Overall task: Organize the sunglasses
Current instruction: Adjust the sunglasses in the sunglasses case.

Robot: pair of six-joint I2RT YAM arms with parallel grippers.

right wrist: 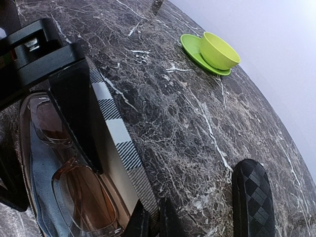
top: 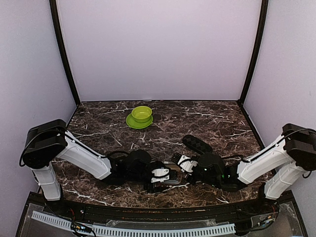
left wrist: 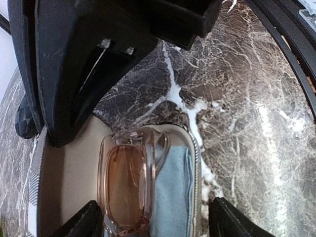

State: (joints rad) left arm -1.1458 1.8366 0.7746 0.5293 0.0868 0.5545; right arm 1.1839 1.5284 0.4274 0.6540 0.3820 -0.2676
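From above: left end effector [top: 165,177] and right end effector [top: 180,162] nose to nose, low over the near middle of the counter [top: 98,123], with a black bumpy case [top: 197,144] just behind and a green bowl [top: 141,113] on a saucer [top: 131,122] well apart at the back. From the left wrist: reddish-brown sunglasses [left wrist: 126,190] folded inside the open striped case [left wrist: 69,173], lying against a blue cloth [left wrist: 173,192]; left fingers [left wrist: 81,222] spread wide to either side of the case's end, gripping nothing, contact not clear. From the right wrist: right fingers [right wrist: 139,219] pinched tight on the case's striped rim, steadying it. Judged roughly halfway: one pair stowed, lid not yet closed; black wire pair nowhere in view, so impossible to say whether stowed.
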